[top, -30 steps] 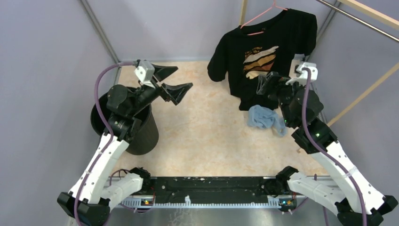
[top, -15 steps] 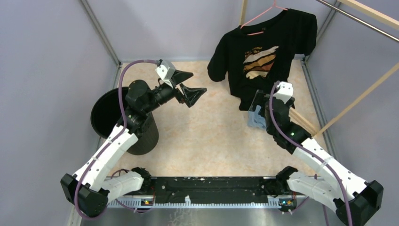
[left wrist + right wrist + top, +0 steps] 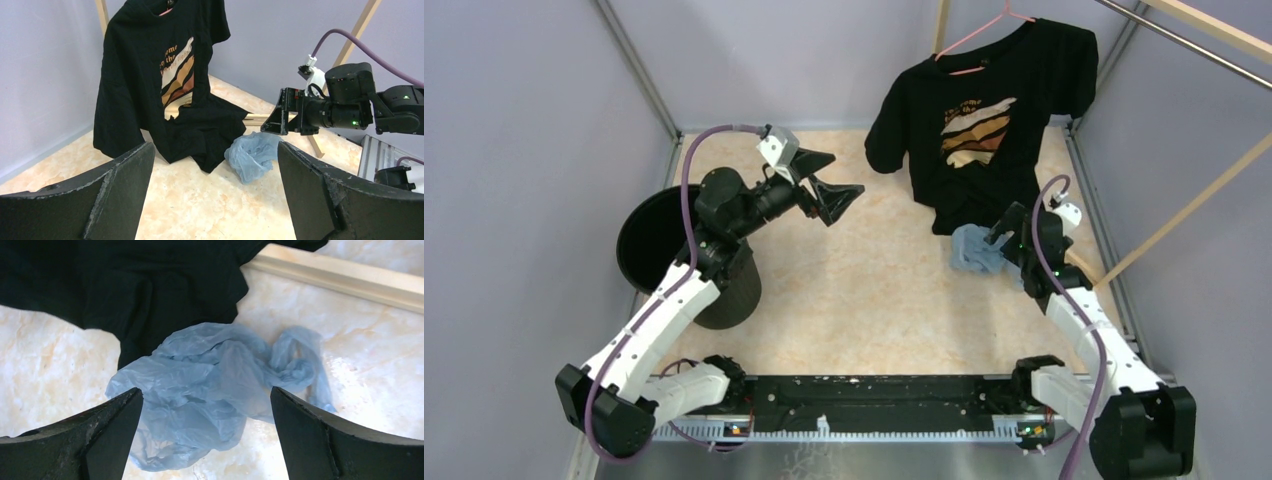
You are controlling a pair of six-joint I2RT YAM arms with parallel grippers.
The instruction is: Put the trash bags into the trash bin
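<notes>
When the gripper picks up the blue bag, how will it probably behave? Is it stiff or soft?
The bag looks like thin wrinkled film, so it will probably hang floppy and be very light. Its crumpled folds may slip or unfold when pinched. One edge lies against the shirt, so the cloth might get caught too.

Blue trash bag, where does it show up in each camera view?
Top external: blue trash bag right of centre, just below the hanging black T-shirt.
Left wrist: bag slightly right of centre, low.
Right wrist: bag fills mid-frame.
Shared landmark: that T-shirt's hem, beside the bag in every view.
</notes>
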